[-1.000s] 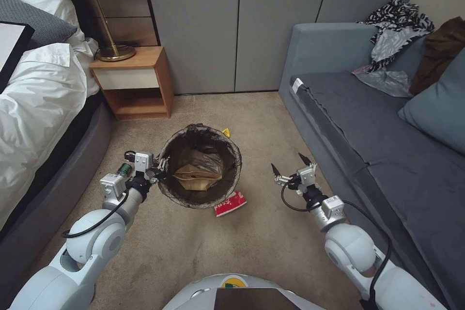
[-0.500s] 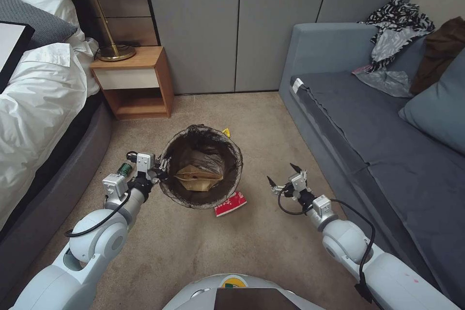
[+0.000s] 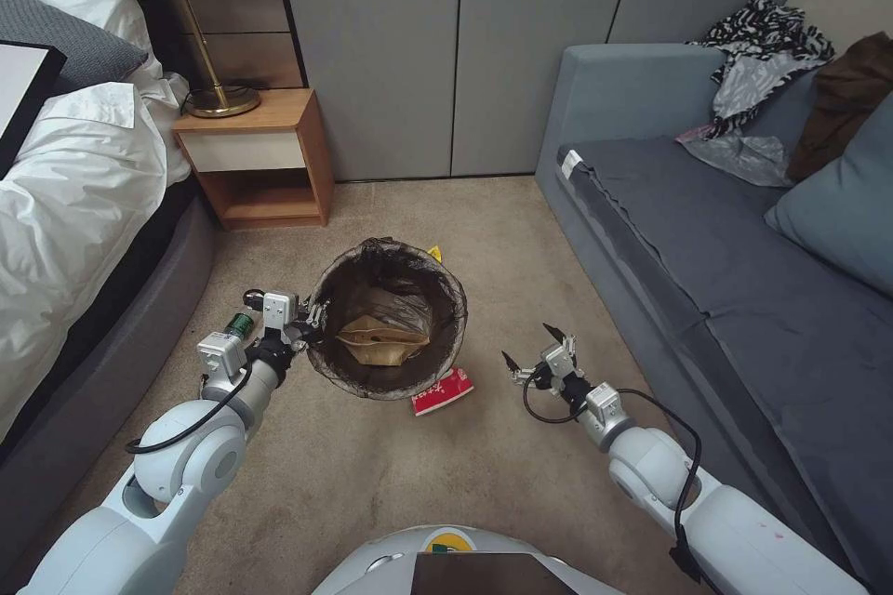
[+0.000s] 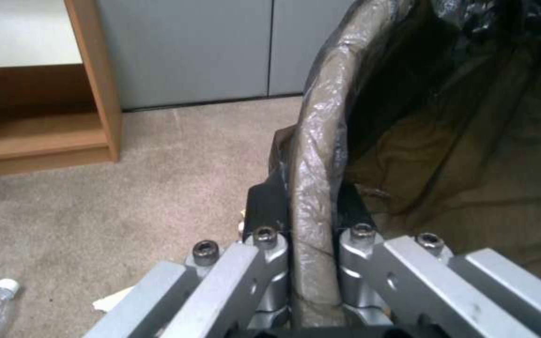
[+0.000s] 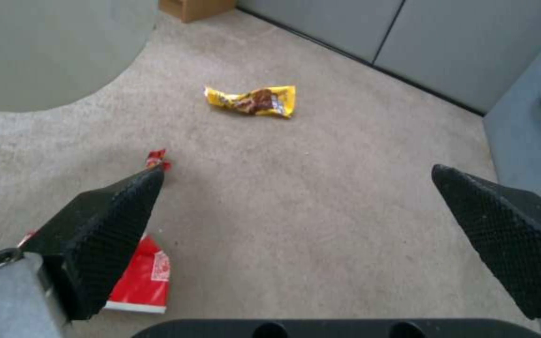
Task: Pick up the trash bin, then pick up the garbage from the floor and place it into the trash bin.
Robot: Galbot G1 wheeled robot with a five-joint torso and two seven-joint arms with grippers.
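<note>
The trash bin (image 3: 327,296), a white pail lined with a dark bag, is over the carpet at the centre, with a tan paper bag (image 3: 381,341) inside. My left gripper (image 3: 312,321) is shut on its near-left rim; in the left wrist view the fingers (image 4: 264,209) pinch the bag-covered rim (image 4: 317,141). My right gripper (image 3: 528,344) hangs open to the right of the bin. The right wrist view has that gripper (image 5: 298,173) low over the carpet, a red-and-white packet (image 5: 142,277) by one fingertip and a yellow wrapper (image 5: 251,100) beyond. The packet (image 3: 442,390) lies at the bin's near edge.
A clear bottle with a green label (image 3: 239,325) lies left of my left wrist. A bed (image 3: 65,204) stands at the left, a wooden nightstand (image 3: 256,158) behind, a grey sofa (image 3: 726,260) at the right. The yellow wrapper (image 3: 434,253) peeks out behind the bin.
My right gripper has come back toward me and leftward, lower over the carpet, nearer the red-and-white packet, staying open. The left gripper and the bin have hardly moved.
</note>
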